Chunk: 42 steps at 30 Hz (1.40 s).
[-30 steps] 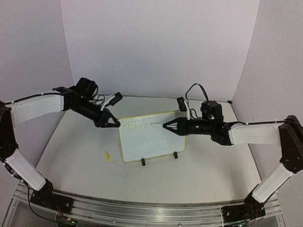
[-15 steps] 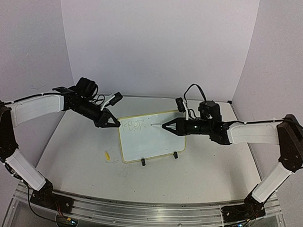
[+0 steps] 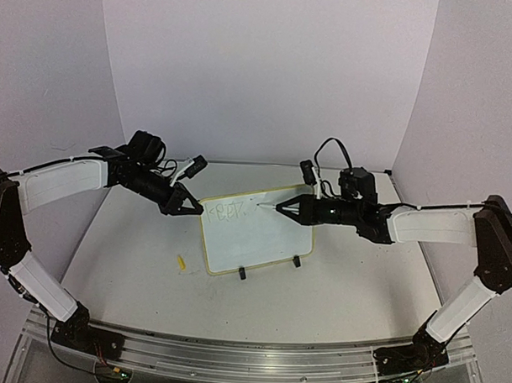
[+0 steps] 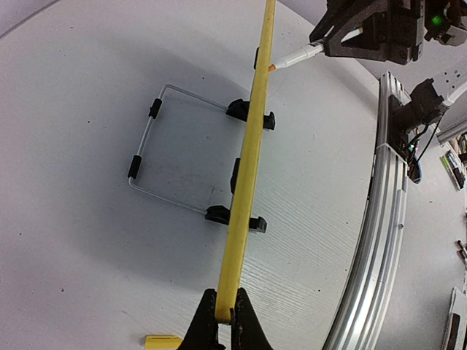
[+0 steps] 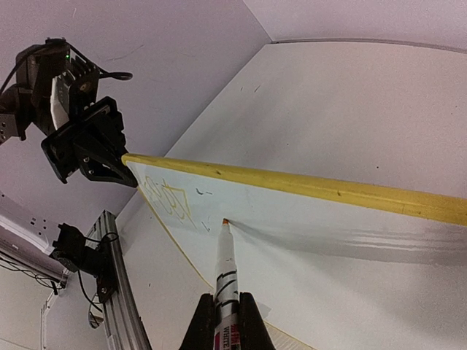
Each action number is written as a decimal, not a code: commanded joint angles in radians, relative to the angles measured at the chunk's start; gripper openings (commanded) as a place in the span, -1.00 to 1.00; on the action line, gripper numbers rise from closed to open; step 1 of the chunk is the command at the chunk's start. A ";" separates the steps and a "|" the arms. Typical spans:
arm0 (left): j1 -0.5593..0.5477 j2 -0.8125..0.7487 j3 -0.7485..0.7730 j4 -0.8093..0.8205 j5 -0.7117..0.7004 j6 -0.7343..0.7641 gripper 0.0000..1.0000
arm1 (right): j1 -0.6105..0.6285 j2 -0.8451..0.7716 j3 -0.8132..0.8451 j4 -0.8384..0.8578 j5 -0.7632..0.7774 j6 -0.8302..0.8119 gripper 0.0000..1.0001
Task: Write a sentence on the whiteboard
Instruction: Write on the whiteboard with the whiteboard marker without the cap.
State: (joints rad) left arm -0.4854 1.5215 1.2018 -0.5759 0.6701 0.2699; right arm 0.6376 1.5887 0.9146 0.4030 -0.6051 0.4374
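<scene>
The whiteboard [image 3: 254,238] stands tilted on two black clip feet at mid-table, yellow-rimmed. My left gripper [image 3: 192,208] is shut on its upper left corner; the left wrist view shows the rim [image 4: 248,168] edge-on, pinched between the jaws of the left gripper [image 4: 225,321]. My right gripper [image 3: 286,208] is shut on a white marker [image 5: 225,270], whose orange tip meets the board face [image 5: 328,240]. The sentence [image 5: 166,197] is a faint yellow scrawl near the board's top left, also showing in the top view as the sentence [image 3: 226,211], left of the tip.
A small yellow marker cap [image 3: 181,262] lies on the table left of the board, and shows again as the cap [image 4: 162,340] in the left wrist view. A wire stand [image 4: 175,153] props the board from behind. The aluminium rail [image 3: 233,359] runs along the near edge.
The right gripper and marker tip have shifted slightly up and to the right across the board. The left gripper and the board have stayed put.
</scene>
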 commanded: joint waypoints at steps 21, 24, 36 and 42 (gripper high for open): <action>-0.001 0.003 0.007 0.000 -0.043 0.038 -1.00 | -0.007 -0.008 -0.065 0.056 0.078 0.021 -1.00; -0.001 0.005 0.007 0.000 -0.041 0.038 -1.00 | -0.007 -0.012 -0.065 0.057 0.084 0.021 -1.00; -0.001 0.003 0.007 0.000 -0.044 0.040 -1.00 | -0.007 -0.048 -0.016 0.090 0.119 0.027 -1.00; -0.001 0.001 0.008 -0.001 -0.044 0.040 -1.00 | -0.007 -0.067 -0.019 0.106 0.137 0.032 -1.00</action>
State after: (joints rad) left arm -0.4854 1.5219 1.2018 -0.5766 0.6704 0.2664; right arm 0.6384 1.5645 0.8570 0.4516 -0.5461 0.4611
